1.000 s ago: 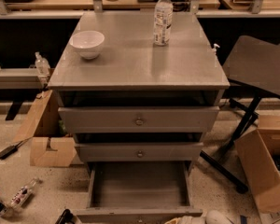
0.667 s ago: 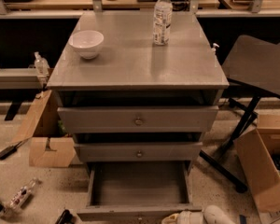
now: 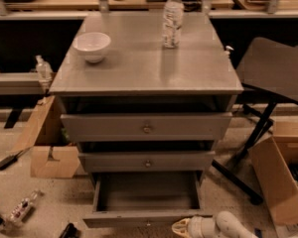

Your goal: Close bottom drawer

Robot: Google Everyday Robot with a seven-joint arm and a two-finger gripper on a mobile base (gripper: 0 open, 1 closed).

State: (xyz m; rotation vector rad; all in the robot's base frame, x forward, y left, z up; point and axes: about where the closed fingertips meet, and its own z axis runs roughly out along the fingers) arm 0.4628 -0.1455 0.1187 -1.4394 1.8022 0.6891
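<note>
Camera view (only 1 view logged).

Grey 3-drawer metal cabinet point(image 3: 139, 76), seen from the front and above. On its tabletop:
- small white round bowl point(image 3: 92, 44), near the left edge, about midway front to back, upright
- clear plastic bottle with a white cap point(image 3: 172, 18), upright about midway front to back, right of centre, well apart from the bowl

Below the tabletop's front edge:
- widest grey drawer front with a brass knob point(image 3: 146, 127)
- mid-sized grey drawer front point(image 3: 147, 161)
- the bottom drawer point(image 3: 148, 195), pulled far out towards the camera, plain grey inside showing, with a narrow front panel lowest in frame

Gripper point(image 3: 183, 227): pale yellowish tip on a white arm, low at floor level. It sits below the tabletop's front-right corner, just beside the right end of the bottom drawer's front panel (contact not resolvable). The gripper is together.

Surroundings: a brown cardboard box point(image 3: 44, 143) on the floor past the left edge, and a black folding seat point(image 3: 275, 68) past the right edge.
</note>
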